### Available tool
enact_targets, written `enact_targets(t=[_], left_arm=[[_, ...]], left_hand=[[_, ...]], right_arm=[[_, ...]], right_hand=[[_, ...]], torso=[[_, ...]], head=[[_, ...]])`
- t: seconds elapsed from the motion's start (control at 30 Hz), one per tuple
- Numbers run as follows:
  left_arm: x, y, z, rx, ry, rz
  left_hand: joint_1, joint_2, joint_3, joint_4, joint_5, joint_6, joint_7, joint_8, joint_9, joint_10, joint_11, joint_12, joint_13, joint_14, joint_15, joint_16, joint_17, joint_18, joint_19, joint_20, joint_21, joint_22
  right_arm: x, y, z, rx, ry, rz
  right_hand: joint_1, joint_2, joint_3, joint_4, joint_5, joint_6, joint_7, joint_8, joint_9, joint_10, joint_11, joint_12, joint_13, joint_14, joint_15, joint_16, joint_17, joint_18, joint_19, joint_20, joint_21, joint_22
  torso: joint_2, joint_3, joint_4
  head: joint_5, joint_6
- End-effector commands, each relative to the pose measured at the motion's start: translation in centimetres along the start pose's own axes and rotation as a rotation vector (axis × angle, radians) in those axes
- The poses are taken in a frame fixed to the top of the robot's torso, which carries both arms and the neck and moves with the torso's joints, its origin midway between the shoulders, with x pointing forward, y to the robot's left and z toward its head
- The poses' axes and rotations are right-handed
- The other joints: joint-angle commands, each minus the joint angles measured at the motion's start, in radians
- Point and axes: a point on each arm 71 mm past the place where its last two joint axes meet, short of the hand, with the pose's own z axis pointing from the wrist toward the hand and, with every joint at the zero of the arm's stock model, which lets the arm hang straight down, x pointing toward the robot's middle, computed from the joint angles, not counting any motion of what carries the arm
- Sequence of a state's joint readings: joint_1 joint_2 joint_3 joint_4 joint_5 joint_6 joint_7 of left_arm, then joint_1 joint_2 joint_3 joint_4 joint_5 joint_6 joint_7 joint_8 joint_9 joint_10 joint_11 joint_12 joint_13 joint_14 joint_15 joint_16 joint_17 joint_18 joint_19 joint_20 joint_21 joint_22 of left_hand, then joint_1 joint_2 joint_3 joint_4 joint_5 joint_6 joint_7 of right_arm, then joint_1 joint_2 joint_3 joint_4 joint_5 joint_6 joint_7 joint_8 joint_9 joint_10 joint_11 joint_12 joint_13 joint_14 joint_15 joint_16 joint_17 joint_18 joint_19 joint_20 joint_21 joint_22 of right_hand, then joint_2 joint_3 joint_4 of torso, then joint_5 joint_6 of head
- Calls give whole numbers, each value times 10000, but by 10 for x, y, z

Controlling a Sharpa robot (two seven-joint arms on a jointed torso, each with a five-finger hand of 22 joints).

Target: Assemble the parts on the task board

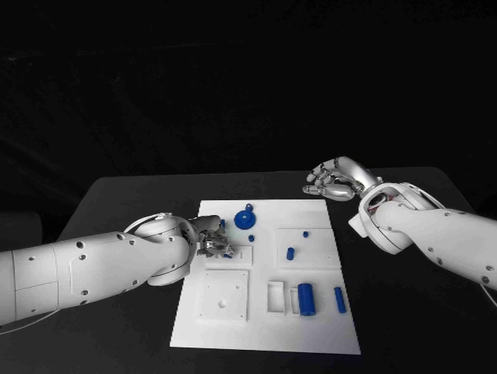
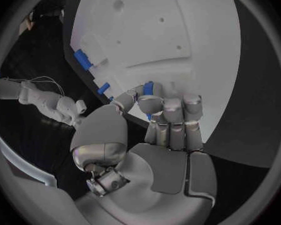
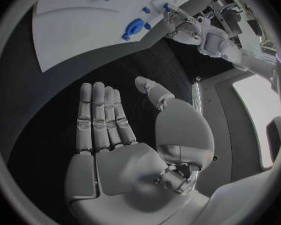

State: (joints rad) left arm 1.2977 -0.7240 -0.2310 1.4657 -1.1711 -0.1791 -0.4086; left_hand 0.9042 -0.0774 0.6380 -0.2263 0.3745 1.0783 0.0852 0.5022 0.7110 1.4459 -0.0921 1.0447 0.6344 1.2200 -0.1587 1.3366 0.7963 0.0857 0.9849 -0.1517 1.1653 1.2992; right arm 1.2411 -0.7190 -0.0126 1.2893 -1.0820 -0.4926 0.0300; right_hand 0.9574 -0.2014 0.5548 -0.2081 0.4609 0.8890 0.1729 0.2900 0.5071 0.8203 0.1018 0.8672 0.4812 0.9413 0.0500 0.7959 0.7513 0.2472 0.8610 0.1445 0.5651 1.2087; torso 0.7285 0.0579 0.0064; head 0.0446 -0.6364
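Your left hand point(image 1: 207, 236) at the board's point(image 1: 316, 327) left edge pinches a small blue peg point(image 2: 148, 88) in curled fingertips, right hand point(image 3: 125, 140) half open off its far right corner; peg looks light, rigid, slick, so grip mid-shaft.

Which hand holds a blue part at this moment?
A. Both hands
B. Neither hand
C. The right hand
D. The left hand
D. The left wrist view shows the left hand pinching a small blue part over the task board, while the right hand is half open and holds nothing.
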Motion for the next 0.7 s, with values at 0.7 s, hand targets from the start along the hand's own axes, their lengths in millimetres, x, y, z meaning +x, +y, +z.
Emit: enact_targets(t=[0.7], left_arm=[[20,1,2,-345,1683,-1512]], left_hand=[[-1396,1600,-186,-105,708,1645,-1109,5,80,-422,-371,185,-56,67,-195,185,-66,62,-52,-986,-80,143]], right_arm=[[1,2,1,-104,126,16]], right_hand=[[21,36,14,64,55,-86,11,-70,-16,-54,3,50,-35,-89,6,40,-16,146,9,63,-46,21]], torso=[[1,4,-1]], head=[[-10,5]])
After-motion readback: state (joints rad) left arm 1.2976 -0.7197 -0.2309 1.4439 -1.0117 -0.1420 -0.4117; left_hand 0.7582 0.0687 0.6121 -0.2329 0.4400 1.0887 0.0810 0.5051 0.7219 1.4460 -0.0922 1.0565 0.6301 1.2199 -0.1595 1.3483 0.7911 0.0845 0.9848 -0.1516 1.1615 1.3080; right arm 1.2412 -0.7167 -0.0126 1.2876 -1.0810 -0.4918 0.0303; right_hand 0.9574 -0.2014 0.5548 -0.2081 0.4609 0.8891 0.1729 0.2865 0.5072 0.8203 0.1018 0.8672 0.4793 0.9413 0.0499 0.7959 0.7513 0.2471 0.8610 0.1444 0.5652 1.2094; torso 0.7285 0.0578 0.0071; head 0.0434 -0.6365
